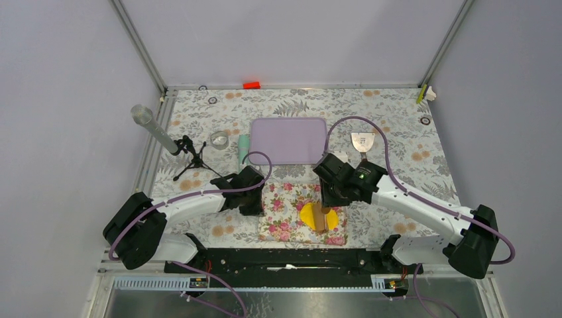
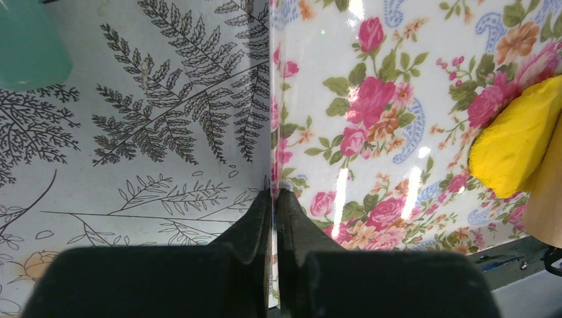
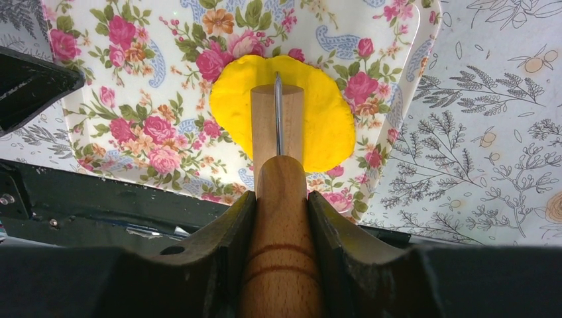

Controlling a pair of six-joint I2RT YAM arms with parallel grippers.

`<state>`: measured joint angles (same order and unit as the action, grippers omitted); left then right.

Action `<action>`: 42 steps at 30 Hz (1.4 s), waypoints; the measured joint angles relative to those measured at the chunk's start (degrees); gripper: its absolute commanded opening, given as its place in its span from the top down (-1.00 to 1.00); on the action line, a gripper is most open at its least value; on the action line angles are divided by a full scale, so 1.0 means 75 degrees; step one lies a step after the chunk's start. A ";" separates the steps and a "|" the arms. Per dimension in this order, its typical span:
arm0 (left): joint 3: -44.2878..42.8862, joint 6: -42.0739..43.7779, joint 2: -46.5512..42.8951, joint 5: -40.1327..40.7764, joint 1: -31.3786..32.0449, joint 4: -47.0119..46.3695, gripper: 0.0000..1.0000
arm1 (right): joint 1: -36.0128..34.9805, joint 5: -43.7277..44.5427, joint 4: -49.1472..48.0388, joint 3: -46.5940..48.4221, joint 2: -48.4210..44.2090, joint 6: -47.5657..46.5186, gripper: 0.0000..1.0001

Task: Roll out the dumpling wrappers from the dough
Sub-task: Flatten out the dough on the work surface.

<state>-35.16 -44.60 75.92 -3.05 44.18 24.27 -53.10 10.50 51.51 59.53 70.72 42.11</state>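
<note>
The dough (image 1: 306, 214) is a flattened bright yellow patch on a floral mat (image 1: 281, 211), also seen in the right wrist view as dough (image 3: 325, 126) and at the right edge of the left wrist view as dough (image 2: 513, 142). A wooden roller (image 3: 265, 122) rests on it. My right gripper (image 3: 281, 195) is shut on the roller's handle (image 3: 281, 265); from above, the right gripper (image 1: 328, 195) stands just behind the dough. My left gripper (image 2: 274, 193) is shut on the mat's left edge (image 2: 273, 132). No dumpling wrappers are in view.
Behind the mat lie a lavender tray (image 1: 289, 140), a metal scraper (image 1: 362, 141) and a teal cylinder (image 1: 243, 151). A small tripod (image 1: 192, 158) holding a clear tube (image 1: 151, 127) stands at the left. A black rail (image 1: 291, 255) runs along the near edge.
</note>
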 measured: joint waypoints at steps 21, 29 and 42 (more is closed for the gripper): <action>0.0000 -0.0006 -0.0003 0.0006 0.0000 0.0000 1.00 | 0.0000 0.0527 -0.1008 -0.0726 -0.0807 0.0178 1.00; 0.0000 -0.0003 0.0000 0.0003 0.0000 0.0003 1.00 | 0.0009 0.0519 -0.1113 -0.0731 -0.0411 0.0323 1.00; 0.0000 0.0000 -0.0006 0.0006 0.0000 0.0006 1.00 | -0.0003 0.0743 -0.1518 -0.0662 0.0154 0.0667 1.00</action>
<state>-35.16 -44.60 75.88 -3.01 44.18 24.32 -53.12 16.08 40.12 54.57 71.88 47.11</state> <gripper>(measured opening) 0.033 0.390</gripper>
